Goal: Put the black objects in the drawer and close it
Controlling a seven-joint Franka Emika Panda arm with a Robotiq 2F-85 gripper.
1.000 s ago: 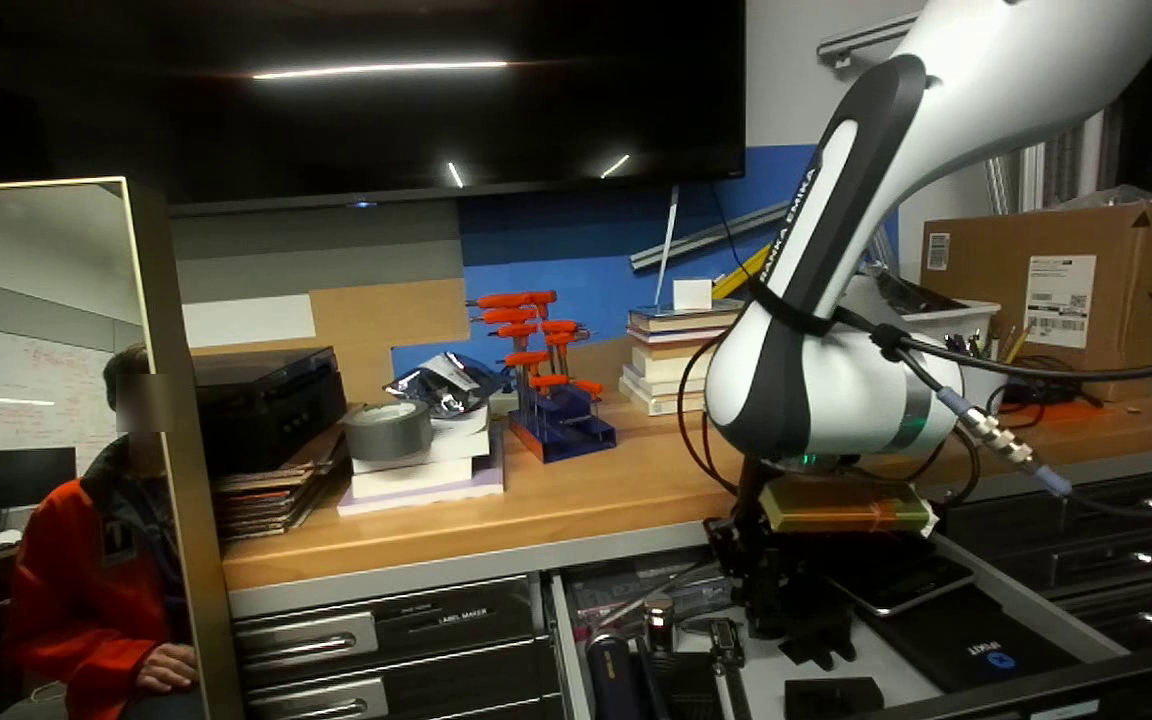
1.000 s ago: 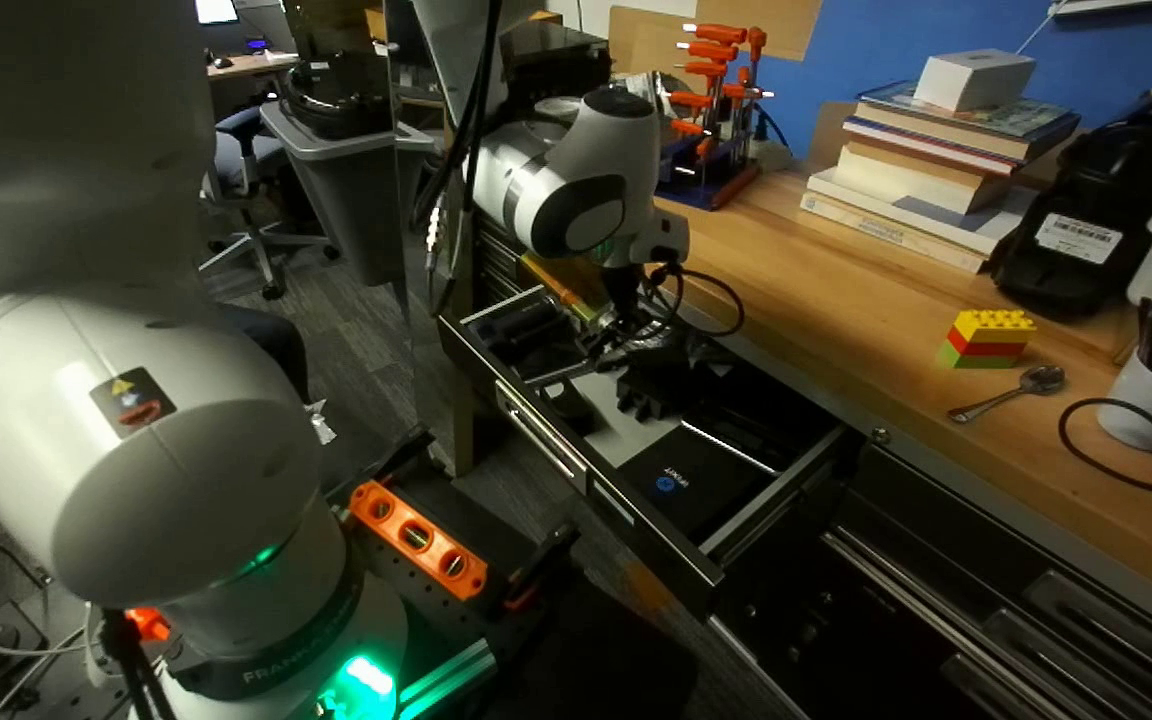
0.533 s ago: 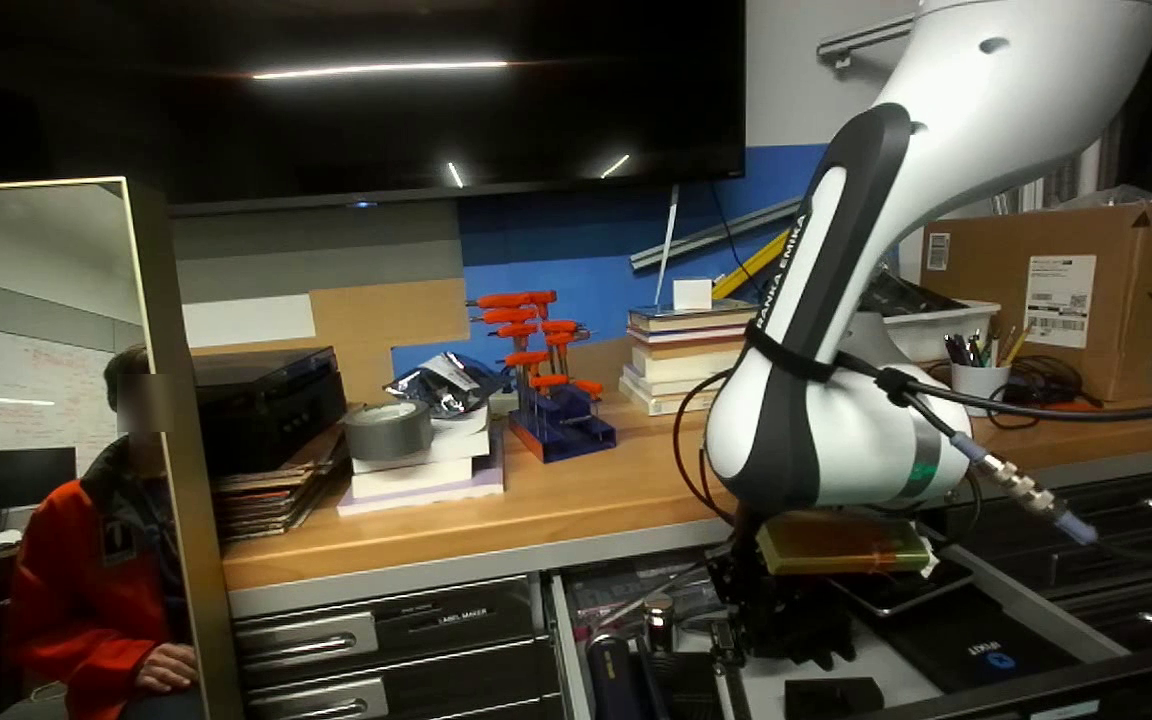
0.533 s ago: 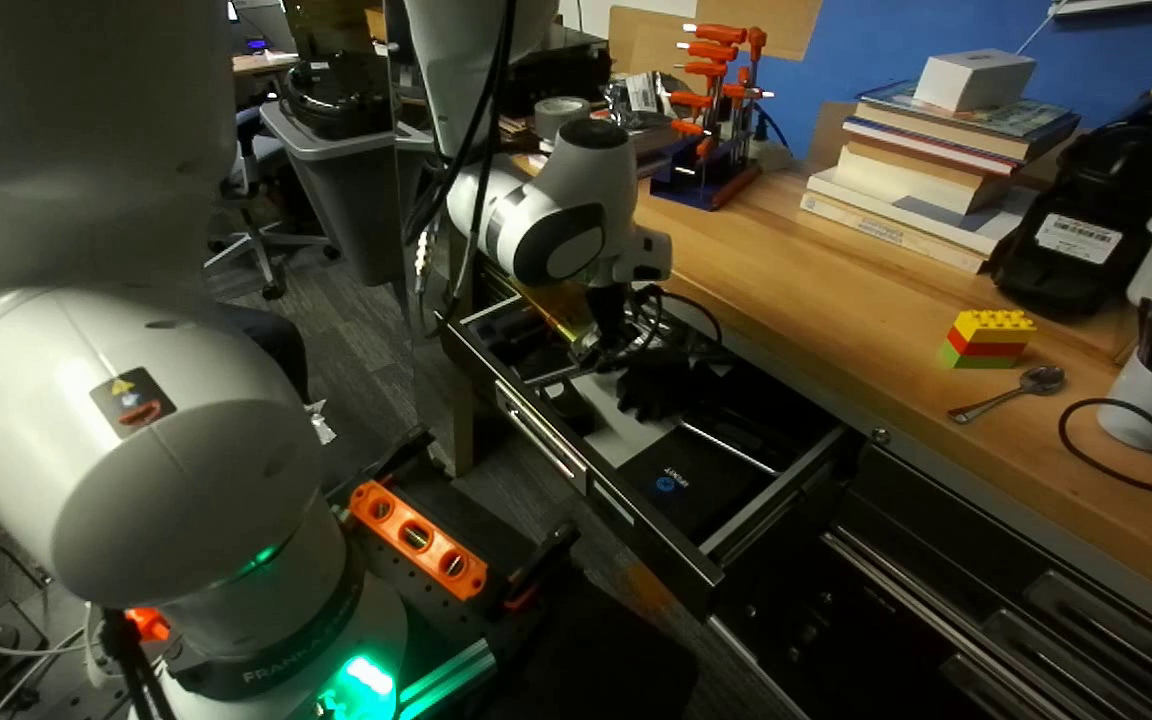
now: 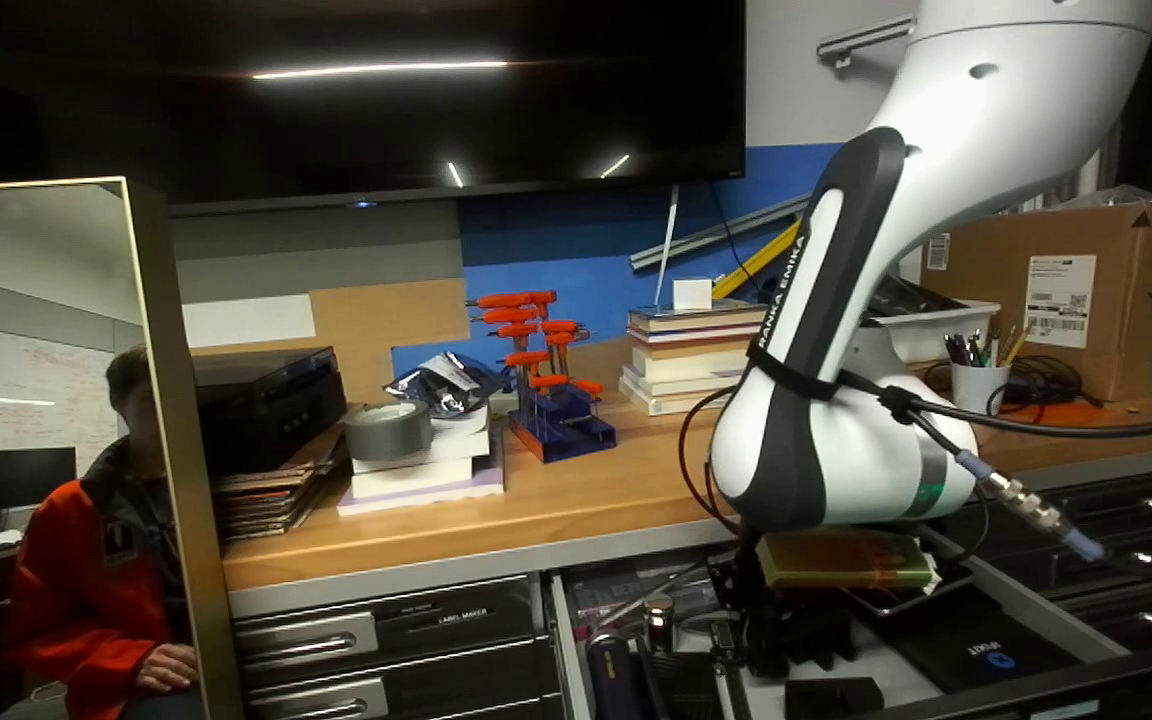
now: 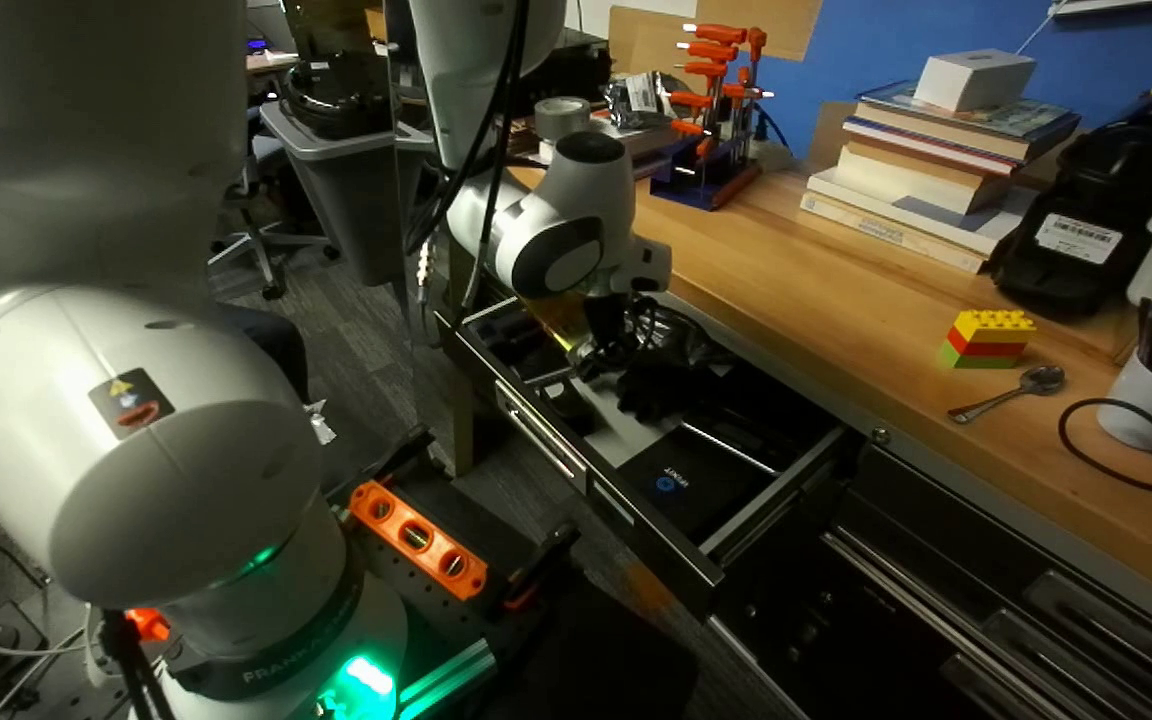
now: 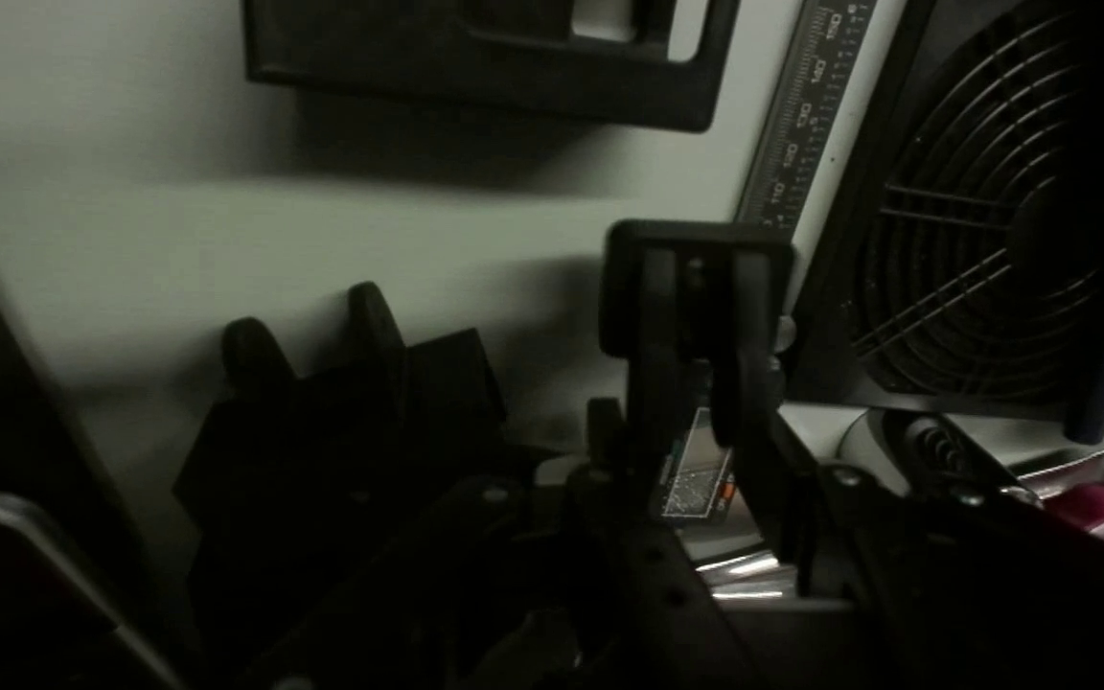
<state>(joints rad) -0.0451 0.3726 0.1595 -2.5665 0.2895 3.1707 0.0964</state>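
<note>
The drawer (image 6: pixel 626 505) is pulled out in both exterior views. My gripper (image 7: pixel 705 297) points down inside it, its jaws a narrow way apart. At the fingertips in the wrist view is a small squared black object (image 7: pixel 705 235). The dark fingers overlap it, and I cannot tell whether they grip it or it rests free. To the left lies a pronged black object (image 7: pixel 351 412), seen also as the pronged black object (image 5: pixel 826 645) in an exterior view. A flat black block (image 7: pixel 494 67) with a cut-out lies on the drawer floor at the top.
Around the gripper in the drawer are a caliper (image 7: pixel 801 125), a fan grille (image 7: pixel 983 211), a dark tube-like case (image 5: pixel 616 675) and a black box with a blue logo (image 5: pixel 976 635). Behind runs the wooden worktop (image 5: pixel 636 485), with stacked books (image 5: pixel 681 360) and a red-handled tool rack (image 5: pixel 561 420).
The arm has come lower into the drawer and, in an exterior view, shifted slightly down. The jaws appear slightly parted. The drawer stays open.
</note>
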